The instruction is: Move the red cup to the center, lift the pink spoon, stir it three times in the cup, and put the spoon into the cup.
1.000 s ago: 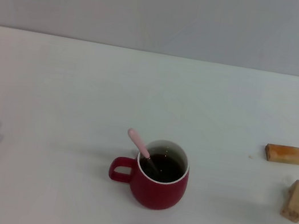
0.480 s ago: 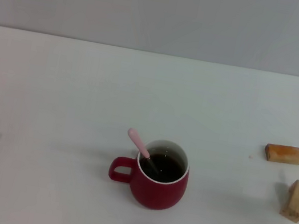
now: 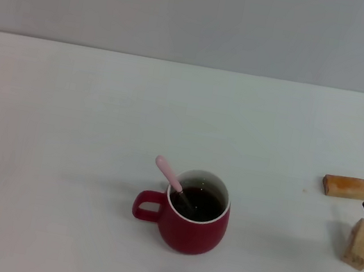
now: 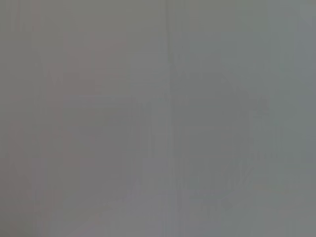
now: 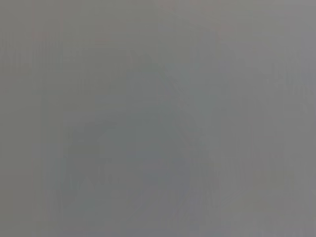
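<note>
Count from my head cam: one red cup [image 3: 195, 223] near the table's [image 3: 88, 105] front edge, mid-width. One pink spoon [image 3: 172, 182], standing in that cup. Two tan wooden blocks by the right edge: one lying flat [image 3: 345, 186], one upright [image 3: 359, 244] just in front of it. Both my wrist cams show plain grey, nothing countable.

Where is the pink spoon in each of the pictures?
Head view: the pink spoon stands in the red cup, low and near the middle, handle leaning toward the robot's left.
Left wrist view: not in it.
Right wrist view: not in it.
Shared landmark: none; both wrist views show only plain grey.
</note>
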You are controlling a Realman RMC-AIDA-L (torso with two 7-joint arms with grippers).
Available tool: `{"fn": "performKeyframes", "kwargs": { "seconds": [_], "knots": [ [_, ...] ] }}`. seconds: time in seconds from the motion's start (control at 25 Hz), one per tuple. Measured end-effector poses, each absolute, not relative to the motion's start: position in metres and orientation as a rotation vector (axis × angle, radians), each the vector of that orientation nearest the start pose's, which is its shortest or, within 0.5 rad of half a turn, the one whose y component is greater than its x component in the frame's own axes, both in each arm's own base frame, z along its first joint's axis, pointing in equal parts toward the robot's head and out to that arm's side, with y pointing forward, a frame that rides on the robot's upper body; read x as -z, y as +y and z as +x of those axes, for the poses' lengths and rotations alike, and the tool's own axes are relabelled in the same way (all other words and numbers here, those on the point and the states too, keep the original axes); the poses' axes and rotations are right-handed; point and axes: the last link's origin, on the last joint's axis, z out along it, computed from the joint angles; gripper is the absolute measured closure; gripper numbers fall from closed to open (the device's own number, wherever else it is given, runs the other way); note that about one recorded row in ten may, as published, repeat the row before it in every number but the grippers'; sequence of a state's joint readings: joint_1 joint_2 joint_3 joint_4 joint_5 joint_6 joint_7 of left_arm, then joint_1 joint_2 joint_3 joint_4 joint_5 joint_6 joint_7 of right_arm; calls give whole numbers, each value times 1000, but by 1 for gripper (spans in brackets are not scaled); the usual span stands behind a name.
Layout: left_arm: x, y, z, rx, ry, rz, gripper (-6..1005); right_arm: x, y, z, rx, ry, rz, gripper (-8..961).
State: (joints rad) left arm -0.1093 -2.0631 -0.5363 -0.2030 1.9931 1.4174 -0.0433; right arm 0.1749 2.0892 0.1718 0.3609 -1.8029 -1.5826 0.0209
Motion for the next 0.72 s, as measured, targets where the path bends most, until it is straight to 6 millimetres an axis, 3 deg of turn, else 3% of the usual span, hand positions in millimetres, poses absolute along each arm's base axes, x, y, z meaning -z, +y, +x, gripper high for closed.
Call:
{"fn": "performKeyframes", "kwargs": {
  "seconds": [0.72],
  "knots": [
    [1,208,-386,615,-581,-1445,151,43,205,312,-862,474,-1509,336]
  ]
}}
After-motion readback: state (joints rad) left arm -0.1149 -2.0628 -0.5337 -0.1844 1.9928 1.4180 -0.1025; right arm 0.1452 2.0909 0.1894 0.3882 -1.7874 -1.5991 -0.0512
